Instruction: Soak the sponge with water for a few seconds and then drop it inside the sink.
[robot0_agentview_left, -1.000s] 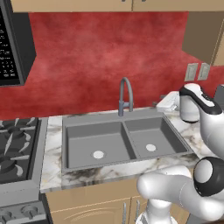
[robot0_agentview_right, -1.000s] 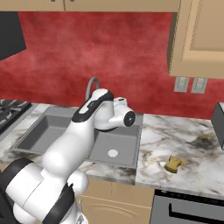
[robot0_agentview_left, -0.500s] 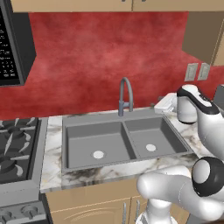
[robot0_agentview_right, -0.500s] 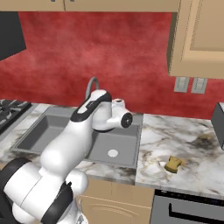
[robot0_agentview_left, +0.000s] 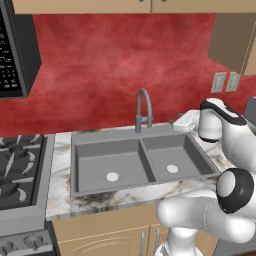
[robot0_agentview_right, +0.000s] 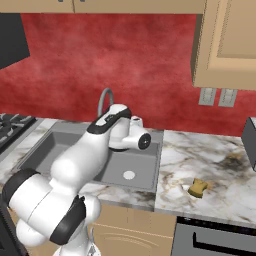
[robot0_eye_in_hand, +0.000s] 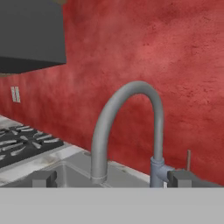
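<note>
The small yellow-tan sponge (robot0_agentview_right: 198, 187) lies on the marble counter, to the right of the sink (robot0_agentview_right: 45, 145) and well away from my hand. The grey double-basin sink (robot0_agentview_left: 148, 161) has a pale drain in each basin. My gripper (robot0_eye_in_hand: 113, 179) is open with nothing between its fingertips (robot0_eye_in_hand: 43, 178), and it points at the arched grey faucet (robot0_eye_in_hand: 127, 131). In the left base view the gripper (robot0_agentview_left: 181, 121) hovers over the sink's back right corner, just right of the faucet (robot0_agentview_left: 143, 107). The water is out of view.
A gas stove (robot0_agentview_left: 20, 165) sits left of the sink under a black microwave (robot0_agentview_left: 15, 50). Wall outlets (robot0_agentview_right: 217, 96) and a wooden cabinet (robot0_agentview_right: 230, 45) hang over the right counter (robot0_agentview_right: 200, 155). A dark appliance (robot0_agentview_right: 250, 135) stands at the far right.
My hand has swung left along the back of the sink toward the faucet. The sponge has not moved and the gripper stays open.
</note>
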